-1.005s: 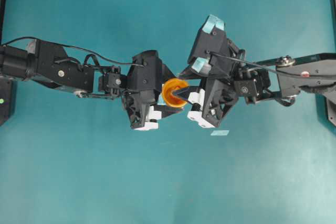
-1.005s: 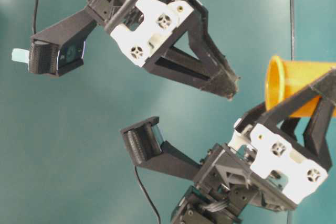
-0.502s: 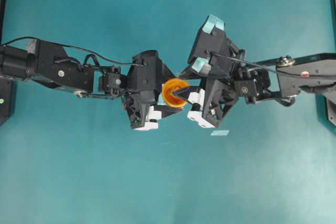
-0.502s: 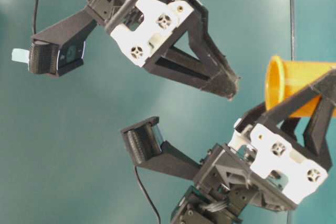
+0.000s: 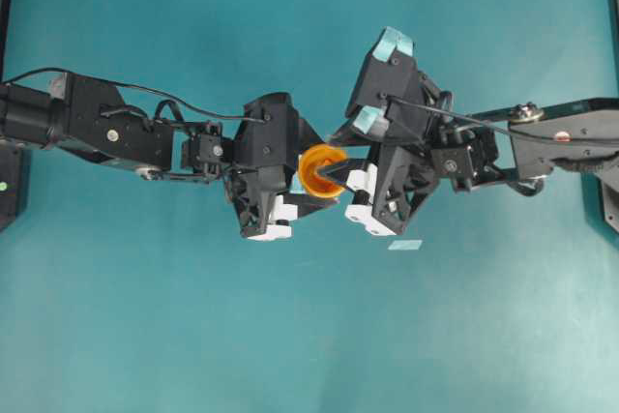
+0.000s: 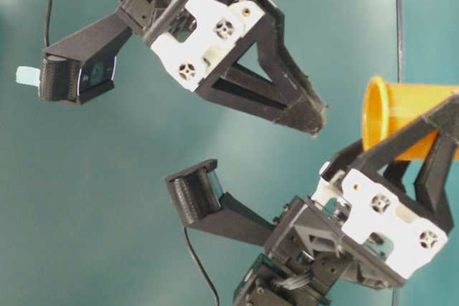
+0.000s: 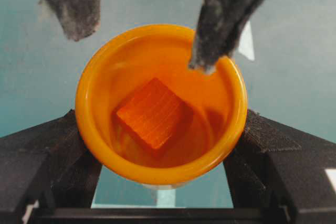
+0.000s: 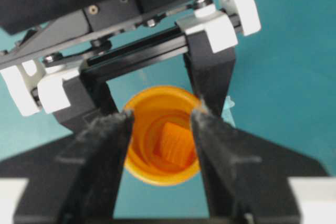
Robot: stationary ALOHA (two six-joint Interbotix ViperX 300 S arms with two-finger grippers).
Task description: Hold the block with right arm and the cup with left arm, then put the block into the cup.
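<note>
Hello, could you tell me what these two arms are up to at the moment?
The left tool holds the cup by its sides, above the table. The block already lies inside the cup, tilted against the bottom. The right tool is open, its fingertips at the cup's mouth, gripping nothing. The drop looks done; only pulling the right arm away seems left.

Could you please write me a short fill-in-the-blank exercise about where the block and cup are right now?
1. The block lies ____ the cup.
2. The cup is held by the ____ hand.
3. The right hand, poised over the cup's mouth, has its fingers ____.
4. The cup's colour is ____.

Missing words: inside; left; open; orange
</note>
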